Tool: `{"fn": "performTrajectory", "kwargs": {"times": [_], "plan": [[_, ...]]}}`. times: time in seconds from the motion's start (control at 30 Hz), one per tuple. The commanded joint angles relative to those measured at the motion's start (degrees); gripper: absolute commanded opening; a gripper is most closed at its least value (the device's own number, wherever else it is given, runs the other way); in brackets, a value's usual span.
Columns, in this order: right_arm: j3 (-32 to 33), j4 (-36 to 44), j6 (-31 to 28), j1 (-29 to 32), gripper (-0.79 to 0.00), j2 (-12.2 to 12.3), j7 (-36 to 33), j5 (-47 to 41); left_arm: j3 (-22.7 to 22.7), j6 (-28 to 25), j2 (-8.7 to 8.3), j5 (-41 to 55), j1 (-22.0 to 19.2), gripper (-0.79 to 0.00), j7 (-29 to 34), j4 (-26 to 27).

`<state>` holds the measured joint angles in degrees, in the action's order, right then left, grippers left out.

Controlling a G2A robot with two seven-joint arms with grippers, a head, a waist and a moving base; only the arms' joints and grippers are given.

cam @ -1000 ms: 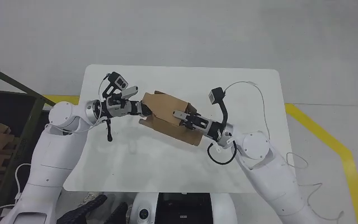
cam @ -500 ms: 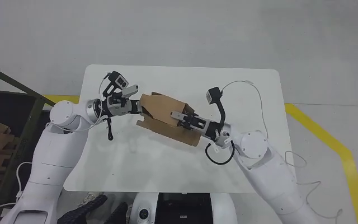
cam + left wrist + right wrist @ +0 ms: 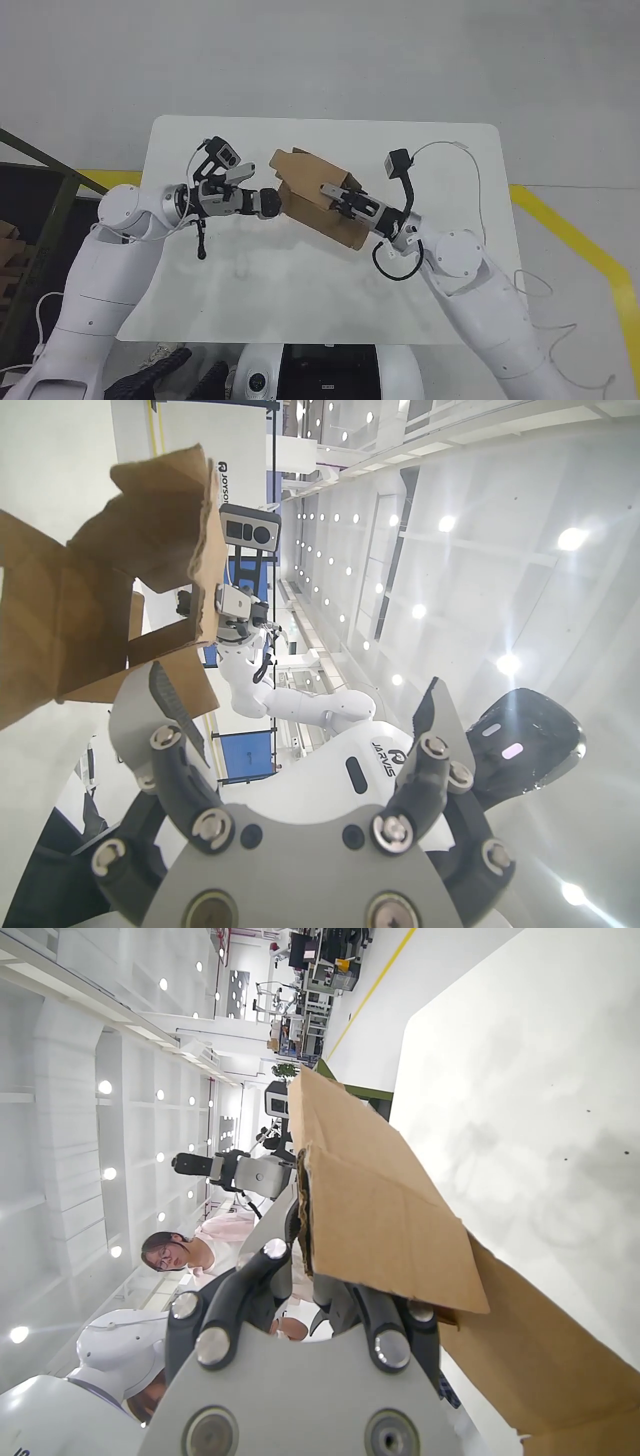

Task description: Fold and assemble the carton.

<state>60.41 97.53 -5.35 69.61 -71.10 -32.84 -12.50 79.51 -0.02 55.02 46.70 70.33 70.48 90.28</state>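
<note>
A brown carton (image 3: 308, 188), partly unfolded with loose flaps, is held tilted above the middle of the white table (image 3: 430, 150). My right gripper (image 3: 336, 194) is shut on the carton's upper wall at its right side; the right wrist view shows the cardboard edge (image 3: 380, 1198) pinched in that gripper (image 3: 312, 1253). My left gripper (image 3: 272, 204) sits at the carton's left lower corner. Its fingers (image 3: 172, 700) stand wide apart in the left wrist view, one lying against a carton flap (image 3: 55, 610), with nothing held in the gripper (image 3: 300, 710).
A dark green rack (image 3: 30, 190) stands off the table's left side. A yellow floor line (image 3: 565, 230) runs past the right edge. A thin cable (image 3: 450, 150) loops above the right arm. Bare tabletop lies all round the carton.
The carton has shifted right and turned, carried by my right gripper. My left gripper followed it rightwards and now sits lower against its left corner.
</note>
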Motion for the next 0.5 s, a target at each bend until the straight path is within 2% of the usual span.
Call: {"fn": "performTrajectory", "kwargs": {"times": [0.0, 0.47], "plan": [[0.1, 0.1, 0.0, 0.1, -0.785, 0.0, 0.1, 0.0, -0.4, 0.0, 0.12, 0.5, 0.1, 0.0, -0.4, 0.0], [-0.6, 1.9, -0.1, 1.4, -0.785, -0.3, 1.6, -0.1, -2.5, -0.1, 0.68, 0.0, -0.5, 0.0, -1.8, -0.1]]}}
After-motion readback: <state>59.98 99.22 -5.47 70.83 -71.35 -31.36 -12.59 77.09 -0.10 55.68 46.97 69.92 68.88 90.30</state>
